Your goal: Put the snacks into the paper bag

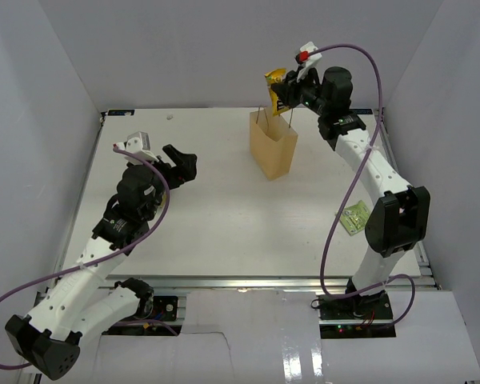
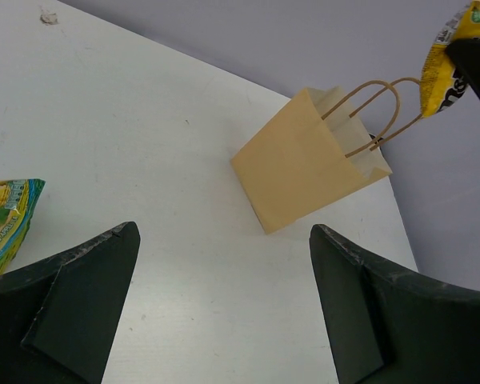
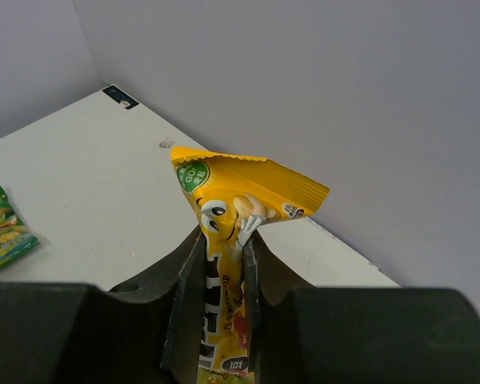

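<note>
The tan paper bag (image 1: 272,147) stands upright at the back middle of the table; it also shows in the left wrist view (image 2: 307,165) with its loop handles up. My right gripper (image 1: 282,90) is shut on a yellow candy pack (image 1: 274,81) and holds it in the air just above and behind the bag's handles; the pack shows pinched between the fingers in the right wrist view (image 3: 232,240). My left gripper (image 1: 184,165) is open and empty, left of the bag. A green-and-white packet (image 1: 355,218) lies near the right arm. Another (image 2: 4,220) lies by the left gripper.
Grey walls close in the table on the left, back and right. The right arm's purple cable (image 1: 368,64) loops above the bag area. A small grey speck (image 1: 138,142) sits at the back left of the table.
</note>
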